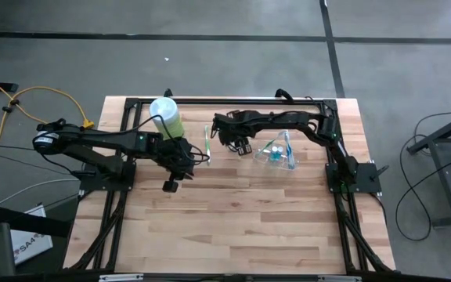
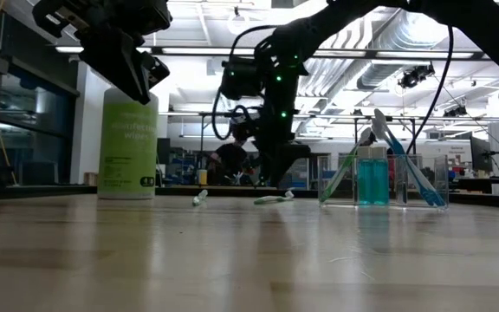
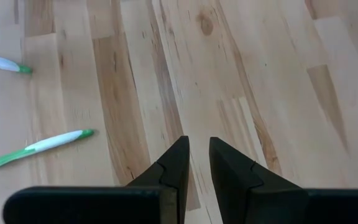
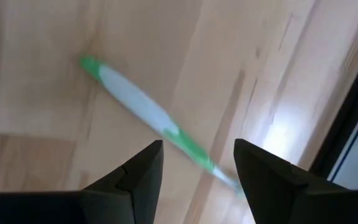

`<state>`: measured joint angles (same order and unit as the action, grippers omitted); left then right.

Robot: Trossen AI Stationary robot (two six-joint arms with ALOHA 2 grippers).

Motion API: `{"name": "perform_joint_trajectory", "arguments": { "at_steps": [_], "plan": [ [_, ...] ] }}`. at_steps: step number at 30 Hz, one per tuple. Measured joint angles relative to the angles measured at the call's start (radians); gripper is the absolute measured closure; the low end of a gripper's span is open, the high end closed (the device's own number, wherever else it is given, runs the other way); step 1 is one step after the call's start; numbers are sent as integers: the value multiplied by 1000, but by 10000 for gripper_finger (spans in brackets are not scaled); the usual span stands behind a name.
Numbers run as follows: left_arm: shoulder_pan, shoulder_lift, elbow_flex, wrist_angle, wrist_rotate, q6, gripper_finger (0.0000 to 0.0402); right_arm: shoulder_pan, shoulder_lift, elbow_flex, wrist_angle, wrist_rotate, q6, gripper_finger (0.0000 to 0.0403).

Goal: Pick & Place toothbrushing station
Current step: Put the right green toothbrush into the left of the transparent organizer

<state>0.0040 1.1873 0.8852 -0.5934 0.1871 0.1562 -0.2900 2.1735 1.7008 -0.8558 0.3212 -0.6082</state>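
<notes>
Surface: a pale wooden surface (image 1: 233, 227) inside a black frame, its whole near half bare in the high view, with everything gathered in a band toward the far edge.

Far edge: the pale-green bottle (image 1: 165, 117) with a white cap stands close to the far rail on the left side; the right wrist view shows a dark rail bordering the wood just past one toothbrush's end.

Toothbrushing station: a clear, colourless holder (image 1: 276, 153) stands upright on the right half of the surface, near the far edge; in the low view (image 2: 381, 180) its see-through walls show blue contents and toothbrushes leaning out above the rim.

Loose toothbrush: a green-and-white toothbrush (image 1: 207, 141) lies flat between the bottle and the station.

Left gripper: the left gripper (image 1: 180, 160) hangs above bare wood just beside the bottle, fingers a narrow slit apart and holding nothing (image 3: 194, 165); two green-and-white toothbrushes lie off to one side in its wrist view.

Right gripper: the right gripper (image 1: 239, 142) hovers between the loose toothbrush and the station, touching neither; its fingers stand wide apart and empty (image 4: 197, 165), a toothbrush (image 4: 148, 115) lying on the wood below them.
</notes>
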Motion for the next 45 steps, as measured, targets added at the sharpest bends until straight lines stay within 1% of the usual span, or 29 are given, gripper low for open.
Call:
{"name": "perform_joint_trajectory", "arguments": {
  "at_steps": [5,8,14,20,24,29,37,45],
  "plan": [
    [0,0,0,7,0,0,345,-4,0,0,-11,-20,-60,214],
    [0,0,0,7,0,0,345,-15,0,0,-34,-80,-63,214],
    [0,0,0,30,-1,0,345,-44,0,0,-29,-116,-93,214],
    [0,0,0,46,-1,0,345,-72,0,0,-22,-150,-94,214],
    [0,0,0,51,-1,0,345,-85,0,0,-22,-203,-88,214],
    [0,0,0,52,-1,-6,345,-90,0,0,-22,-224,-91,214],
    [0,0,0,52,-1,-35,345,-92,0,0,-25,-241,-125,214],
    [0,0,0,52,-1,-51,345,-94,8,0,-67,-192,-157,214]
  ]
}}
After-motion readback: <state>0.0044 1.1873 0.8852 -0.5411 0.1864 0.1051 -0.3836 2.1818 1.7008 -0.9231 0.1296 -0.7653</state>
